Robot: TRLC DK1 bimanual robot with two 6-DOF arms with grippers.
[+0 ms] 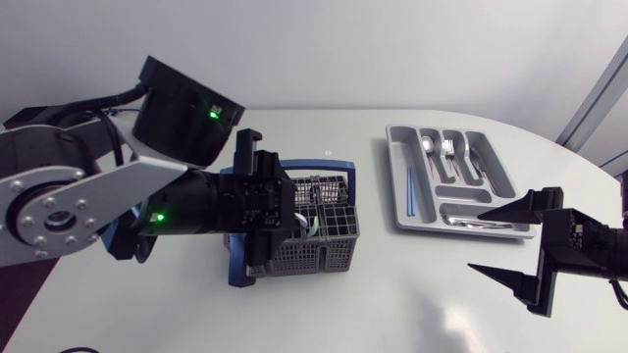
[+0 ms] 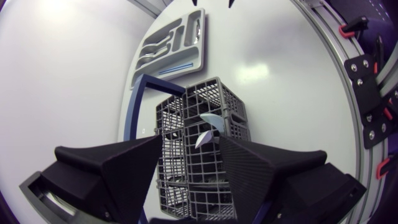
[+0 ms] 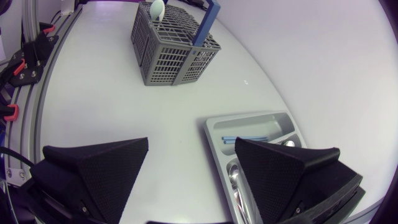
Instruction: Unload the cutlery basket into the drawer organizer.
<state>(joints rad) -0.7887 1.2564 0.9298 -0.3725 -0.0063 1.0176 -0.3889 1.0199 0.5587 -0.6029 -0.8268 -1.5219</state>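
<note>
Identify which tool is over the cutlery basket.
The left tool, open above the cutlery basket; the right tool is apart, beside the drawer organizer.

You're in a robotics lab, not a kitchen: the left arm [image 1: 59,196] and right arm [image 1: 601,245] work at a plain white desk [image 1: 392,294], and its edge carries an aluminium rail [image 2: 333,46] with red clamps [image 2: 354,26]. The cutlery basket [image 1: 314,235] and drawer organizer [image 1: 451,181] stand loose on the bare desktop.
</note>
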